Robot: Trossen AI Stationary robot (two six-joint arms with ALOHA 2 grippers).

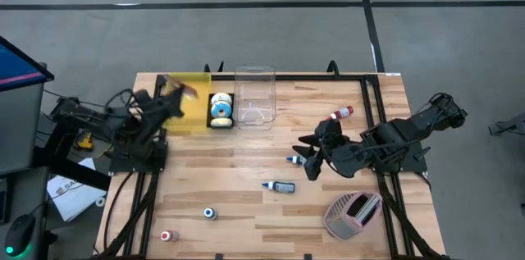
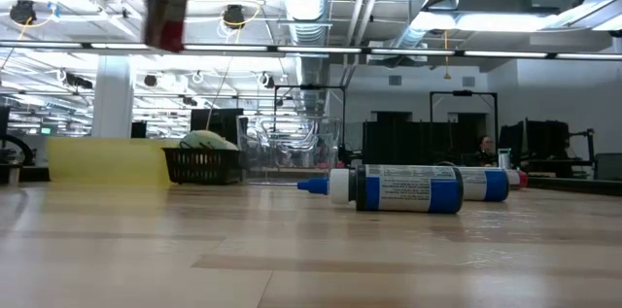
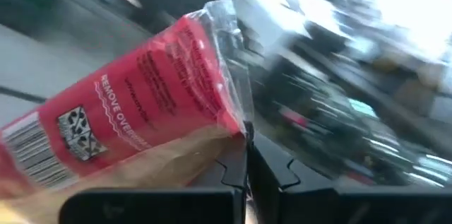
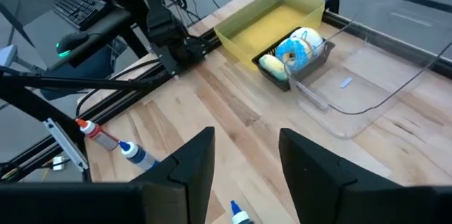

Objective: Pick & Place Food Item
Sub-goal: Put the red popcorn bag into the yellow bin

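The red plastic-wrapped food packet with white lettering hangs in the air above the yellow rectangular plastic tray at the desk's far left edge, pinched by its clear crimped end in the clenched left end effector. Just beside the tray sit a small black wire basket holding round pastries and then a clear plastic tub. The right end effector hovers empty with its fingers parted over the open middle of the desk, near several small bottles lying on the wood.
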